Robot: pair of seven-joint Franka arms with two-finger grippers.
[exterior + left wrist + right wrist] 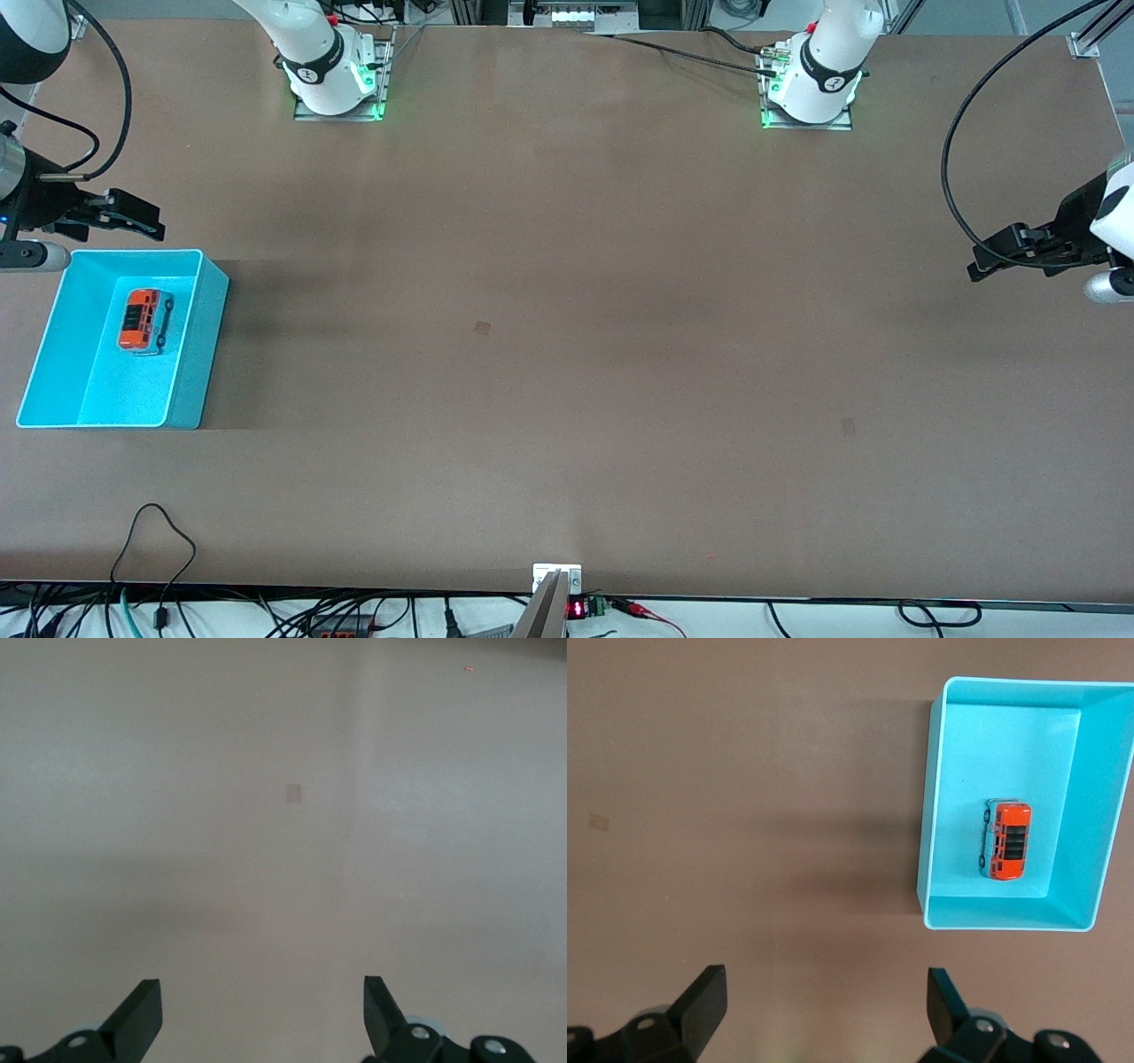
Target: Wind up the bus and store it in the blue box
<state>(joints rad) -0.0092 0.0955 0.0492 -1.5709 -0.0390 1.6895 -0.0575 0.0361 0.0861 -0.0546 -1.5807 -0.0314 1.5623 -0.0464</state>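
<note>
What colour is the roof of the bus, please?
Orange-red with dark panels; the bus shows best in the right wrist view.

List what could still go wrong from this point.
1. The bus already sits in the blue box, its wheels on the floor. If the spring is wound, it may roll and bump the thin wall.
2. The right gripper hangs open above the table, just off the box's edge nearest the bases. A low move toward the box could clip the rim and shove it.
3. The left gripper waits open at its own end of the table; little risk there.
</note>
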